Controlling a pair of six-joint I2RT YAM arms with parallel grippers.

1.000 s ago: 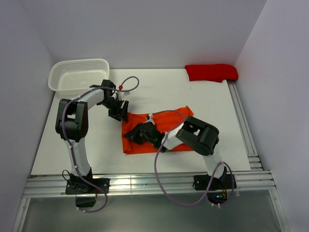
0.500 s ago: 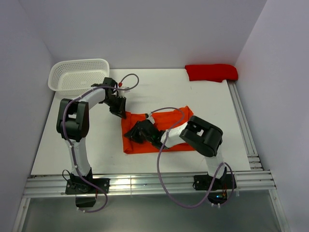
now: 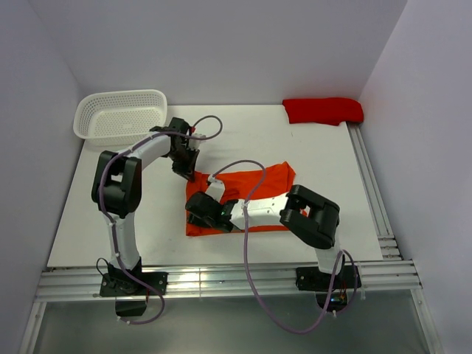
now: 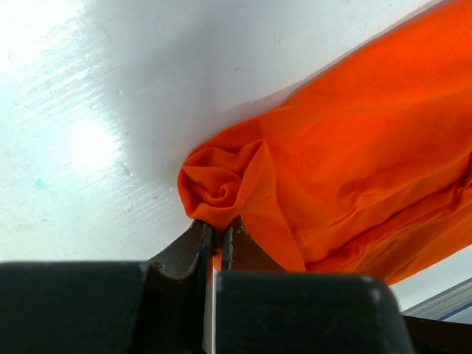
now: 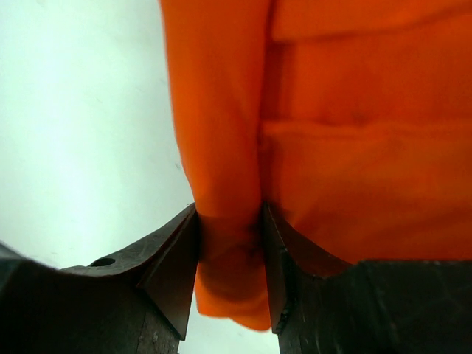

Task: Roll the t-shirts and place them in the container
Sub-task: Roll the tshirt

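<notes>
Bright orange cloth t-shirt: laid mid white tabletop; rolled 10 o'clock corner is pinched by left gripper, 8 o'clock fold is between right gripper's part-open fingers. Darker red cloth t-shirt: bundled at 1 o'clock. White plastic mesh basket: placed at 11 o'clock.
</notes>
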